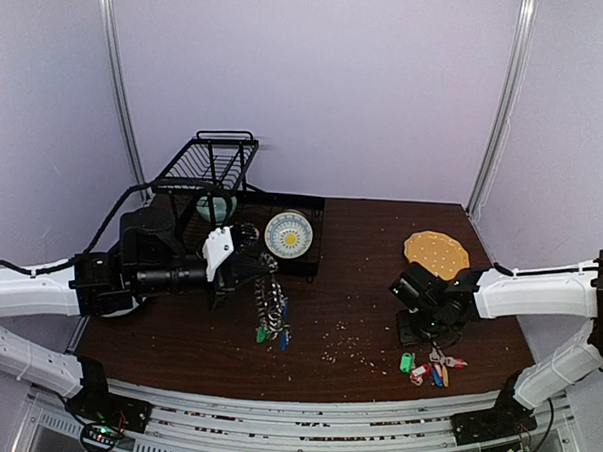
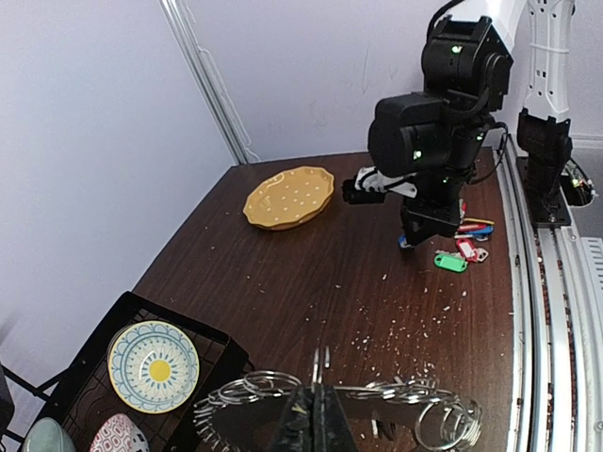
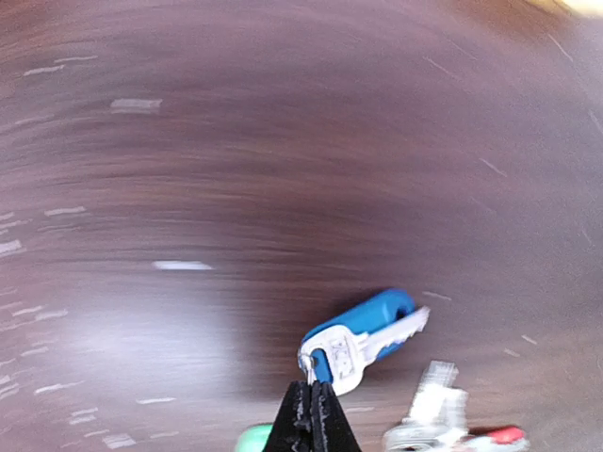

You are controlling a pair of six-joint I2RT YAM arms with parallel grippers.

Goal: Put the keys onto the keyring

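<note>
- Top view: the left gripper (image 1: 260, 259) is at the left of the table (image 1: 357, 319), just in front of the black tray (image 1: 317, 212). Its fingers are pressed onto the keyring (image 1: 271, 300), which hangs straight down from them with its blue and green tags lowest.
- Top view: the right gripper (image 1: 431, 344) points down at the near right. The keys (image 1: 433, 368) lie on the table right under its tip, well apart from the keyring.
- Left wrist view: the dark fingers (image 2: 318, 419) are pressed together at the bottom edge. The keyring's (image 2: 415, 391) silver loops spread to both sides of them. Across the table the right gripper (image 2: 415, 235) stands over the keys (image 2: 460, 247), near the yellow plate (image 2: 287, 196).
- Right wrist view, blurred: the fingers (image 3: 311, 419) are pressed together, pinching the small ring of one silver key with a blue cover (image 3: 363, 331). That key reaches away to the upper right from the tips. The rest of the keys (image 3: 431, 405) lie on both sides of the fingers.
</note>
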